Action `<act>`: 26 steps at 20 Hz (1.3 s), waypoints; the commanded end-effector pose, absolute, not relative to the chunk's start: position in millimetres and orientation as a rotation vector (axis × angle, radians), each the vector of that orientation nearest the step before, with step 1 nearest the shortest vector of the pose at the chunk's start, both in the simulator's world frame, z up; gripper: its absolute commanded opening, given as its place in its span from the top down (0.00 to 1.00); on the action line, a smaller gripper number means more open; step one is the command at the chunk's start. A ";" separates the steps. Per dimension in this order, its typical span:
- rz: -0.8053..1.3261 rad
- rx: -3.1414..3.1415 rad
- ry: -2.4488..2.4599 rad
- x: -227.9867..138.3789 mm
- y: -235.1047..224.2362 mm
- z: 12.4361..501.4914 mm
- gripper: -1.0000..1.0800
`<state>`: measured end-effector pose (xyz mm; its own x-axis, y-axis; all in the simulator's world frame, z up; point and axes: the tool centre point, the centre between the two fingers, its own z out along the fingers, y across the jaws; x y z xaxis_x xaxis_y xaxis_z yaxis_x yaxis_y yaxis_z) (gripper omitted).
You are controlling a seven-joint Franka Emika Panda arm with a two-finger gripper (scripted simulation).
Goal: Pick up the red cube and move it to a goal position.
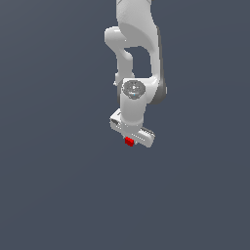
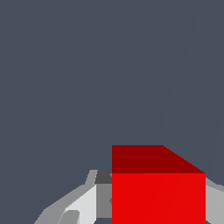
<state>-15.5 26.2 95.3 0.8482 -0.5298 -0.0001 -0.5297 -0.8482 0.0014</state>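
Red cube [image 2: 158, 192] sits gripped in the white hand [image 1: 131, 139].

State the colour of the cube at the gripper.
Plain bright red cube, darker on one face; clearest in the wrist view.

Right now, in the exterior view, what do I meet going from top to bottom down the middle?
Arm → wrist joint → hand → cube, just under the hand's lower edge.

No readable text, labels or numbers appear, though renders are coarse.
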 end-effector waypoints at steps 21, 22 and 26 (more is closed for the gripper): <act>0.001 3.018 -0.867 22.4 67.9 330.5 1.00; 0.001 3.018 -0.867 24.0 69.3 338.3 1.00; 0.000 3.019 -0.867 29.4 74.2 363.8 1.00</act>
